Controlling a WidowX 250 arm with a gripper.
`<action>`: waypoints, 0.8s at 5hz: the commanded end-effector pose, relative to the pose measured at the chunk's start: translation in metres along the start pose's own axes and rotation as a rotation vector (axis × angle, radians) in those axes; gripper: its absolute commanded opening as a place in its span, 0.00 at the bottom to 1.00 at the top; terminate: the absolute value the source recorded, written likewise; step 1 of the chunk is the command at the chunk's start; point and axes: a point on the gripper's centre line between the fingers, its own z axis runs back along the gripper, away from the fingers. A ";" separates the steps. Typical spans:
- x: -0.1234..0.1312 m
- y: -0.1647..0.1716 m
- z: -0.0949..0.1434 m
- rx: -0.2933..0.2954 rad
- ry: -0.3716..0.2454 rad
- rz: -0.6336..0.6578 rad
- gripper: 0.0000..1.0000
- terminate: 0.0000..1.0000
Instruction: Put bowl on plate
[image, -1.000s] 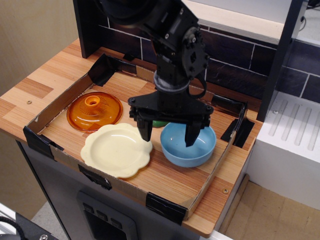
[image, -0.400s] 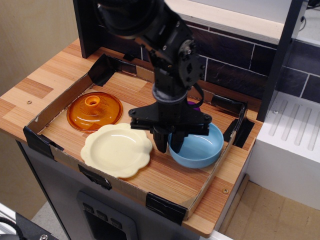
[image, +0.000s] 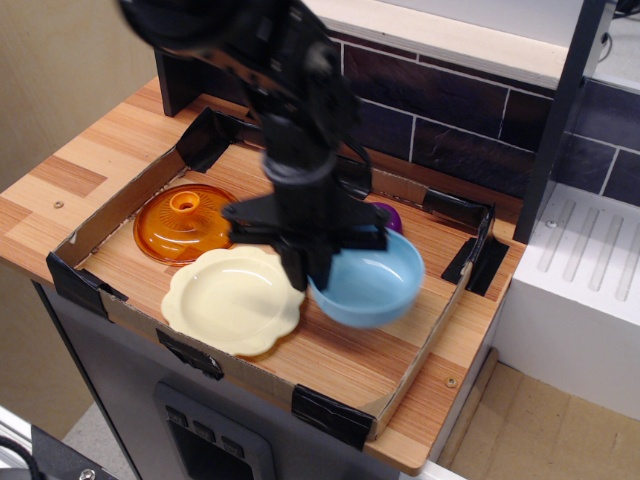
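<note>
Over the tray (image: 420, 340) | our gripper (image: 306, 268) pinches the bowl (image: 372, 282) by its rim, lifted and tilted | left: carry over the plate (image: 232, 300), set down, release

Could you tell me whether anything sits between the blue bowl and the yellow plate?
Nothing visible does. The hand is shut on the bowl at its left rim, right beside the plate, whose surface is bare. The orange dish lies behind the plate, off the path.

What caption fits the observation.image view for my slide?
Gripper fingers clamp the light blue bowl by its left rim, tilted beside the cream scalloped plate in the cardboard tray.
</note>
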 end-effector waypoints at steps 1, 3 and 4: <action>0.007 0.047 0.024 -0.012 -0.026 0.014 0.00 0.00; 0.001 0.081 0.013 0.030 -0.033 -0.016 0.00 0.00; -0.001 0.085 0.008 0.041 -0.030 -0.021 0.00 0.00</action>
